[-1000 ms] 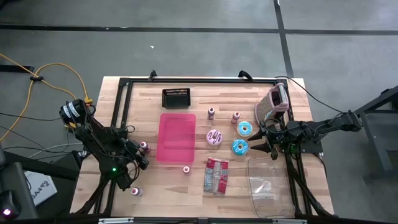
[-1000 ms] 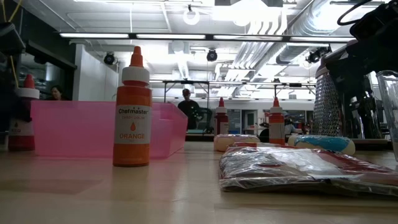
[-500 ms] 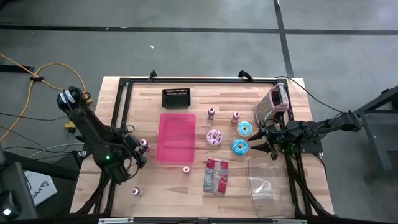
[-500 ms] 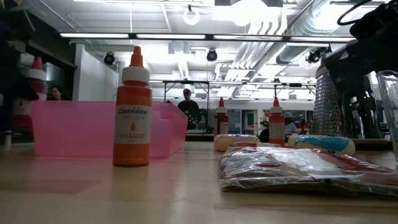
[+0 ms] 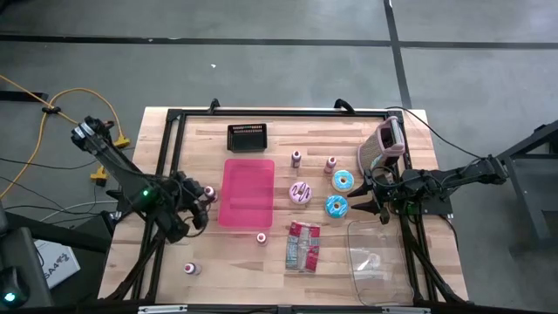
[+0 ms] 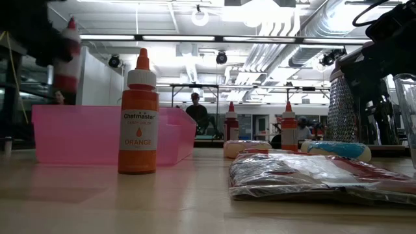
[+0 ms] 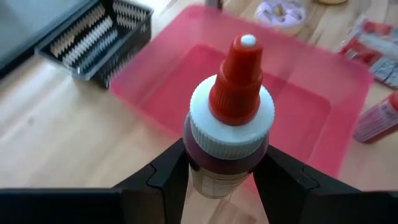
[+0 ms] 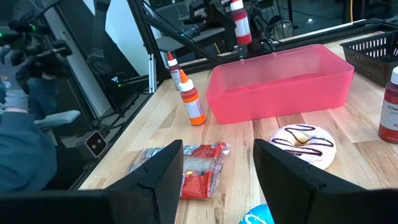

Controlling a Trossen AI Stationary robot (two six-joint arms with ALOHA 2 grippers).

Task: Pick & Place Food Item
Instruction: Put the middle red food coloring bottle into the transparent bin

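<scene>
Now the left tool carries a red-capped bottle toward the pink bin.

From above, the left tool (image 5: pixel 199 194) hangs just beside the pink bin (image 5: pixel 248 194), while the right tool (image 5: pixel 356 208), jaws parted and empty, waits near the blue donuts. At desk height, the red-capped bottle (image 6: pixel 66 57) rides above the bin's wall. Through the left wrist, dark fingers (image 7: pixel 166 180) clamp the bottle's body, bin below. Judged from this, carry it well over the bin's floor, lower it upright, then release, keeping clear of the rim.
</scene>
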